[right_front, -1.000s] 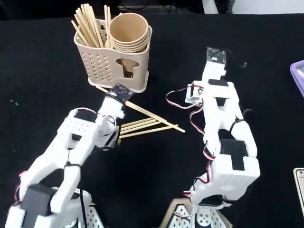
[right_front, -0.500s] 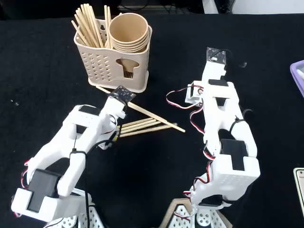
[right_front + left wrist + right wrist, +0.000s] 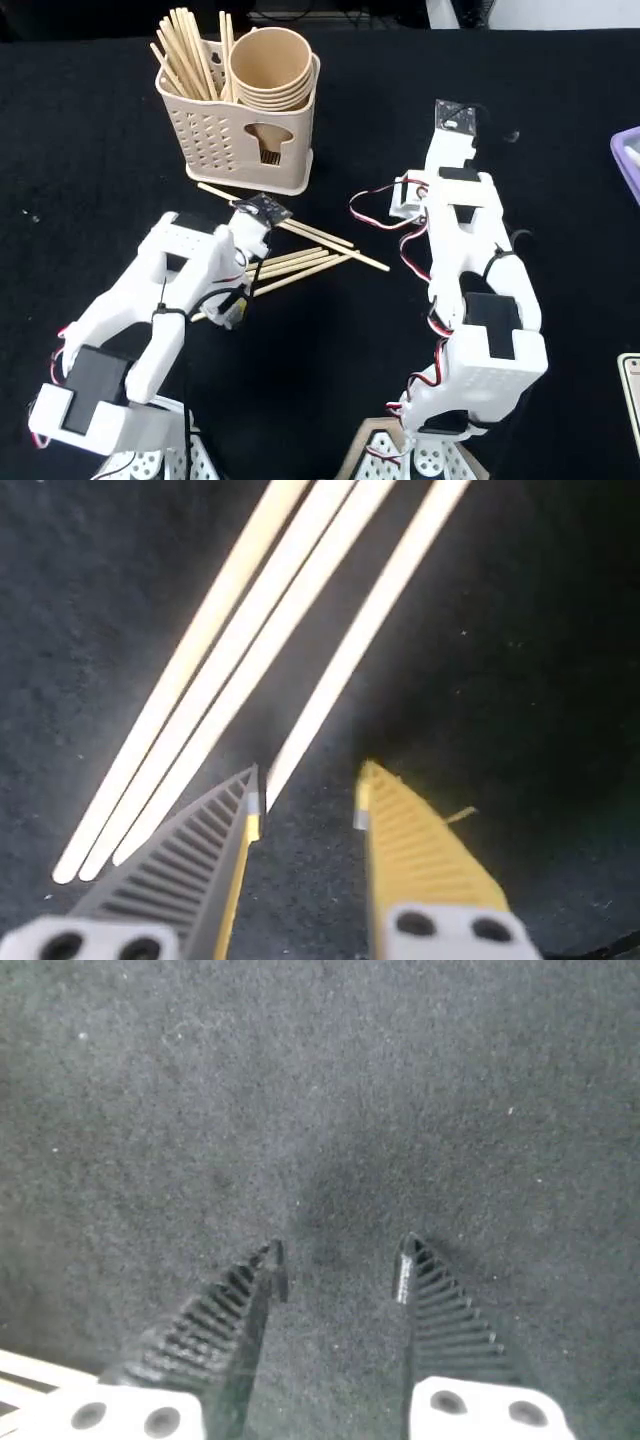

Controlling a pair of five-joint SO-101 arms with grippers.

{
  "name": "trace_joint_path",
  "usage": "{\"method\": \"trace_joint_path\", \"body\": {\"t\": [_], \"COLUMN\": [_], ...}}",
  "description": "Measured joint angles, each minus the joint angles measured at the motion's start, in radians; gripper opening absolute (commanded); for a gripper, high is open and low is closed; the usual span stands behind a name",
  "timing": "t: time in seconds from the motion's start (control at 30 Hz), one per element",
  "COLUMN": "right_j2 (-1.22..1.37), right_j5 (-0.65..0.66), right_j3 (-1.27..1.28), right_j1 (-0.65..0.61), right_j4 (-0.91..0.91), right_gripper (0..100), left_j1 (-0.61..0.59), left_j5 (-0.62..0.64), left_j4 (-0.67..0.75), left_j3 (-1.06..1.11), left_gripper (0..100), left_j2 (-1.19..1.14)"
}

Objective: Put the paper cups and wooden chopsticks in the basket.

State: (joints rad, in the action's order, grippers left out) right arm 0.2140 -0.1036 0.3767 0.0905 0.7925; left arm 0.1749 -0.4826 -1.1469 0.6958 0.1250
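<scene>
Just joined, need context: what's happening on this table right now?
The paper cups sit stacked in the basket, next to a bunch of chopsticks. Several loose chopsticks lie on the black table in front of the basket. The left gripper is open and low over them, with one stick's end by its fingertips and nothing gripped. The right gripper is open over bare table.

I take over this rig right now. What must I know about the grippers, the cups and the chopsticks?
Left gripper: open, empty, low over the ends of the loose chopsticks.
Right gripper: open, empty, over bare table.
Done: stacked cups and a bundle of chopsticks stand in the basket.
Left to do: the loose chopsticks lie on the table in front of the basket; they go in.
</scene>
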Motion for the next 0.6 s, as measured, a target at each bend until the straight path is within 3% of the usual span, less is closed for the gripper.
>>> {"method": "trace_joint_path", "body": {"t": [0.33,0.5,0.6], "right_j2": [0.000,0.000,0.000], "right_j5": [0.000,0.000,0.000], "right_j3": [0.000,0.000,0.000], "right_j1": [0.000,0.000,0.000], "right_j4": [0.000,0.000,0.000], "right_gripper": [19.0,19.0,19.0], "left_j1": [0.002,-0.006,-0.049], "left_j5": [-0.060,-0.060,-0.060], "left_j4": [-0.012,-0.017,0.014], "left_j3": [-0.068,-0.107,-0.117], "left_gripper": [17,25,24], "left_j2": [-0.006,-0.006,-0.006]}}
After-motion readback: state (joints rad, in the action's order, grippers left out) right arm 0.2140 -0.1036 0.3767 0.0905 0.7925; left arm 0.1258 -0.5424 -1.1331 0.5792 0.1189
